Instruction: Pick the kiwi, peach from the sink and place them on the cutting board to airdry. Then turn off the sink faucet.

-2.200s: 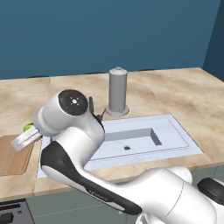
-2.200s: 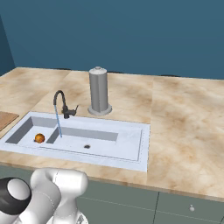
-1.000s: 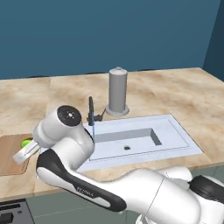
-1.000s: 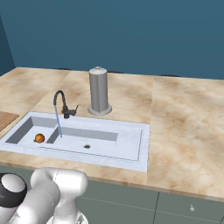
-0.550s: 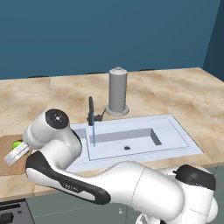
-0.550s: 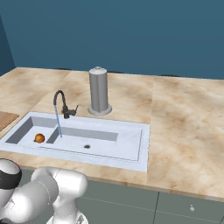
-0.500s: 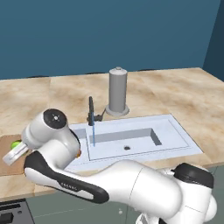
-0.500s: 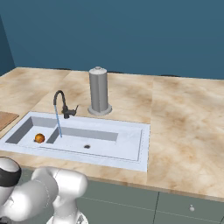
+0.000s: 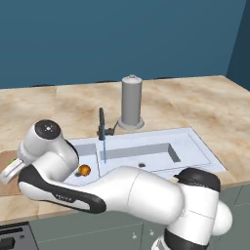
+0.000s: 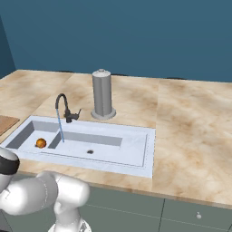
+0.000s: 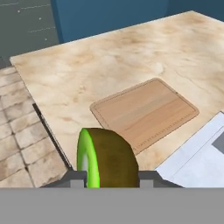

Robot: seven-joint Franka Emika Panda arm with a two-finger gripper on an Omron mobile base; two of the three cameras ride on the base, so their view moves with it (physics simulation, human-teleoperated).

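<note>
Your jaws are clamped on the kiwi (image 11: 106,158), held above the worktop (image 11: 100,74) just short of the cutting board (image 11: 144,111).

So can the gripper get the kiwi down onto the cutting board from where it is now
Probably yes. The gripper is shut on the kiwi, and in the hand view the cutting board lies bare just ahead, nothing between them.
</note>
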